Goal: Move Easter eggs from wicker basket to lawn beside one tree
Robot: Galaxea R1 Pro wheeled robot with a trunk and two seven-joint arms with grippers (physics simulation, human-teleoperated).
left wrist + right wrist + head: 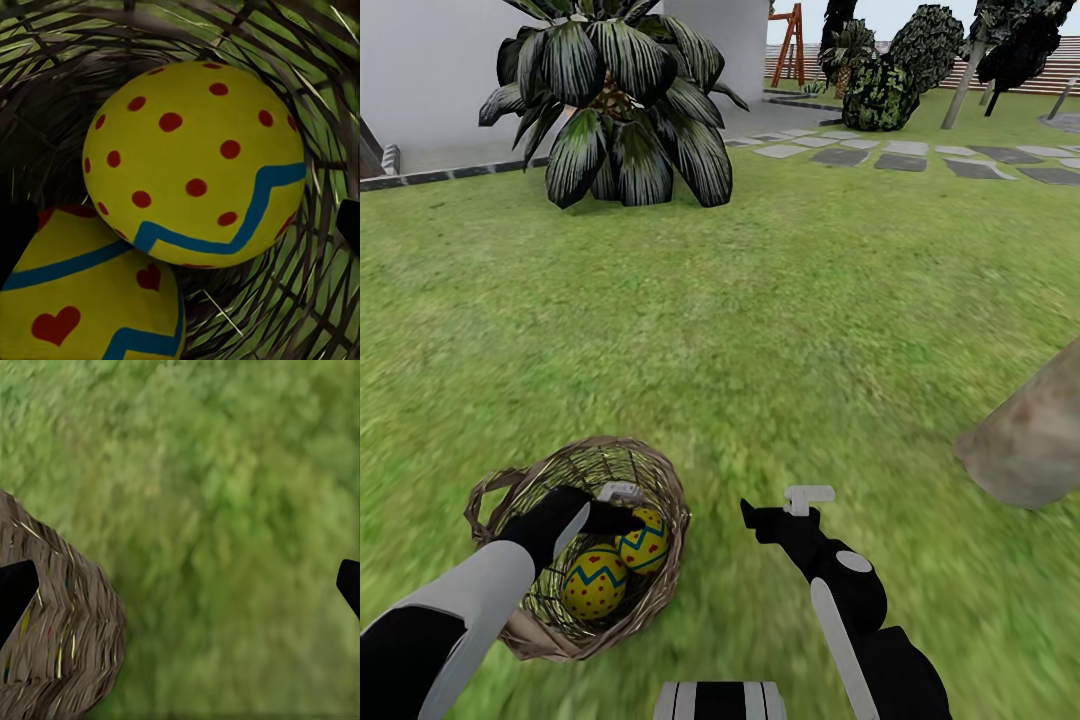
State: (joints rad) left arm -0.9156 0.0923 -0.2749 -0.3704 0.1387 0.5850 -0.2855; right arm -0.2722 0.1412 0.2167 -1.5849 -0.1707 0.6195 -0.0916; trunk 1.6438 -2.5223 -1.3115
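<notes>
Left wrist view puts the dotted egg [191,161] squarely between wide-spread fingertips, beside a heart-marked egg [82,300] in the wicker basket [650,470] — so the left gripper [622,505] should, I judge, descend straight and close gently; the right gripper [785,505] hangs open over the lawn [760,290].

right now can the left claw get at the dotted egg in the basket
Probably yes. The left claw is already inside the wicker basket, its fingers spread either side of the dotted egg; nothing lies between them, only the heart-patterned egg beside it.
</notes>
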